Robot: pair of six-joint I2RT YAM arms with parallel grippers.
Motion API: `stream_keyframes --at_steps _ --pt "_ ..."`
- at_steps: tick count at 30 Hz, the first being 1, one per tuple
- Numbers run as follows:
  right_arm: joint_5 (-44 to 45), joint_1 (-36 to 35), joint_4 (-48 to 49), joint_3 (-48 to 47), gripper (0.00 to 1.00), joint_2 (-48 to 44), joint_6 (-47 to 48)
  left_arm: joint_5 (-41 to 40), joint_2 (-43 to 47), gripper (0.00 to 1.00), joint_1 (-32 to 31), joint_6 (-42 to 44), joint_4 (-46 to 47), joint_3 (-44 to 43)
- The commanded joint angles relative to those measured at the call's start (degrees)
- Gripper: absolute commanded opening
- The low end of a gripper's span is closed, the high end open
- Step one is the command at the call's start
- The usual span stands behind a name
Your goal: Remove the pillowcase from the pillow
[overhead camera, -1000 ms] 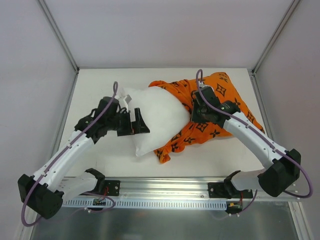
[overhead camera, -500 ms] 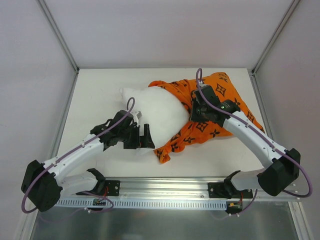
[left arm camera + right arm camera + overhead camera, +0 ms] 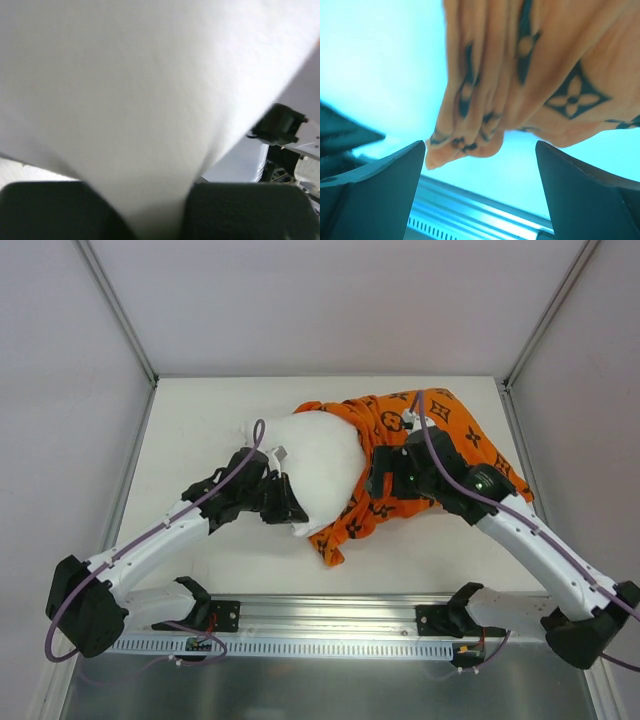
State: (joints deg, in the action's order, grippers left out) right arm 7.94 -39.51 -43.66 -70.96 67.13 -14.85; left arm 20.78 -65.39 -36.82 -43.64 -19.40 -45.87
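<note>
The left gripper (image 3: 288, 510) pinches the pillow (image 3: 318, 452) at its seven o'clock corner. The right gripper (image 3: 380, 478), fingers apart, meets the pillowcase (image 3: 445, 425), which is bunched toward three o'clock.

A white worktop (image 3: 200, 420) lies beneath the left gripper (image 3: 288, 510) and the right gripper (image 3: 381, 478), reaching well past both on the far side (it looks cyan in the right wrist view). On the near side of both grippers an aluminium rail (image 3: 330, 612) runs along the worktop's edge, with a slotted strip (image 3: 340, 647) just in front of it. Pale walls (image 3: 330, 300) rise beyond the grippers. A slanted metal post (image 3: 115, 310) stands far off the left gripper's side, and a second post (image 3: 555, 315) off the right gripper's.
</note>
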Motion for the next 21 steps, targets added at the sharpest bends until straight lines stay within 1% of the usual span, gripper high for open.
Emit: stream_keyframes --at_steps 1,2,5,8,11,14,15,16,17,18,20,21 --pt "0.06 -4.16 2.34 4.15 0.96 -6.22 -1.49 -1.35 4.39 0.00 -0.45 -4.96 3.41 -5.89" --pt "-0.90 -6.61 5.74 6.86 0.96 -7.01 -0.71 -1.70 4.74 0.00 -0.45 -5.31 2.88 -7.64" --pt "-4.07 -10.57 9.81 10.13 0.96 -5.71 1.05 -1.53 4.04 0.00 -0.27 -5.67 1.56 -11.16" --pt "-4.60 -12.78 10.96 11.19 0.96 -2.73 1.76 -1.53 3.07 0.00 -0.27 -5.67 0.33 -13.62" --pt "-5.13 -13.05 12.80 12.24 0.96 -0.26 1.14 -1.44 2.54 0.00 -0.18 -5.49 -0.29 -14.95" --pt "-2.51 -13.14 14.12 12.69 0.97 3.61 0.35 -1.26 2.63 0.00 -0.27 -5.93 -0.47 -15.30" --pt "1.85 -13.14 14.65 13.30 1.00 4.23 -0.09 -1.26 2.89 0.00 -0.18 -6.02 -0.47 -15.31" --pt "3.73 -12.71 16.31 13.65 0.93 4.23 -0.26 -1.09 3.16 0.00 -0.18 -6.02 -0.55 -15.31" --pt "5.31 -12.09 17.02 13.91 0.81 4.06 -0.44 -1.09 3.51 0.00 -0.18 -6.02 -0.64 -15.31" --pt "5.85 -11.30 18.07 14.18 0.74 3.88 -0.88 -0.83 3.68 0.00 -0.18 -5.85 -0.73 -15.31" --pt "5.33 -7.97 20.45 14.97 0.43 3.27 -0.88 -1.26 4.39 0.00 -0.18 -4.97 -2.04 -15.30" --pt "5.50 -6.91 20.72 14.97 0.24 3.27 -0.71 -1.52 4.74 0.00 -0.10 -4.62 -2.74 -15.31"
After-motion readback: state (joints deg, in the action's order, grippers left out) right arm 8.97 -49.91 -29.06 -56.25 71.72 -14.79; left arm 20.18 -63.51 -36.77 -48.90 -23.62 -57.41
